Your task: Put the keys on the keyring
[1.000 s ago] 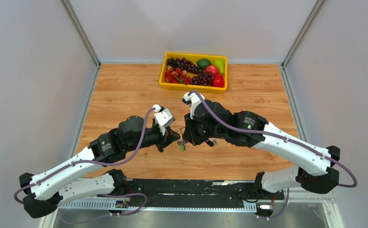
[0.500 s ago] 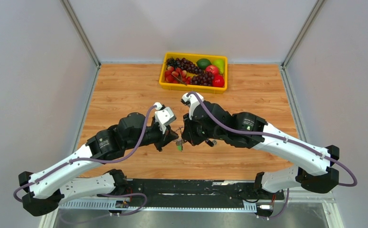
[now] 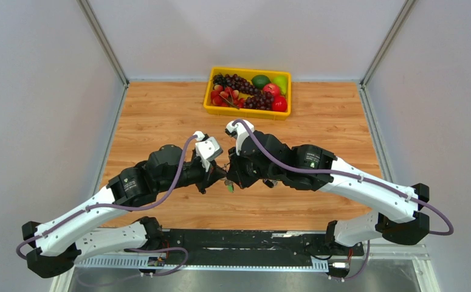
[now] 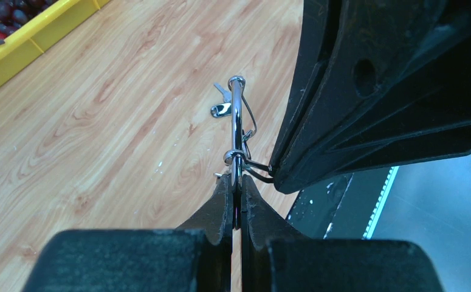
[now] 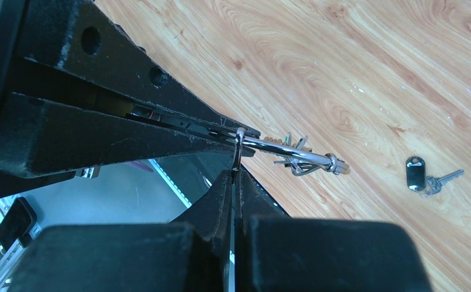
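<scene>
Top external view: both arms meet over the middle of the wooden table, tips almost touching, and a green-headed key hangs just below them, off the surface. A yellow tray of fruit sits well apart at the far edge.

Left wrist view: the left tool is pinched narrow on the lower end of the silver keyring, which stands up edge-on from between its fingers. Just to the right, the black tip of the right tool meets the ring at a thin wire loop.

Right wrist view: the right tool is closed tight on that wire loop where it wraps the ring's bar. Whether the loop belongs to the ring or to a key, I cannot tell. The bar runs out to the right of the fingers, with a small bunch of silver blades hanging under it. A black-headed key lies flat on the table, well apart from both tools and touching neither.
</scene>
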Action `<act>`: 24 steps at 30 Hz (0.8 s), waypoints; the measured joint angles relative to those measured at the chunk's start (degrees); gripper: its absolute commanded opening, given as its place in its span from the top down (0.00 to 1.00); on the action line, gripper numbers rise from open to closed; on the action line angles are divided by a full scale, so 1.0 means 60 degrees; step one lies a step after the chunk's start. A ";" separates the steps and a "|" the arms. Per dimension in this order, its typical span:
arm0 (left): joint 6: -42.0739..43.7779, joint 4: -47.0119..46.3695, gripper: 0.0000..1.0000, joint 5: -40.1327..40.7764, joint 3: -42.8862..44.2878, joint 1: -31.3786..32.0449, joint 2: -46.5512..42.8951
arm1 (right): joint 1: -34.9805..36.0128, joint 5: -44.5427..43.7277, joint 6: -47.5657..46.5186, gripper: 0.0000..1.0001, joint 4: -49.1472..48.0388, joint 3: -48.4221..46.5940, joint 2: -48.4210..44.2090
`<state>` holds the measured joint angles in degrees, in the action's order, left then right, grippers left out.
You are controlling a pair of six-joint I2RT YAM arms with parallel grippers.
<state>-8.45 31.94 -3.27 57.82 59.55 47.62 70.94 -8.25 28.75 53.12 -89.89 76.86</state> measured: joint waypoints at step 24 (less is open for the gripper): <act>-0.0011 -0.2765 0.99 -0.0324 -0.2422 0.0018 -0.3056 | 0.1392 -0.1126 -0.0590 0.64 -0.0372 -0.1031 0.0568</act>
<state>-8.51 15.35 -5.21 43.29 59.66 29.28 79.29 -15.00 25.21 50.89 -96.07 80.27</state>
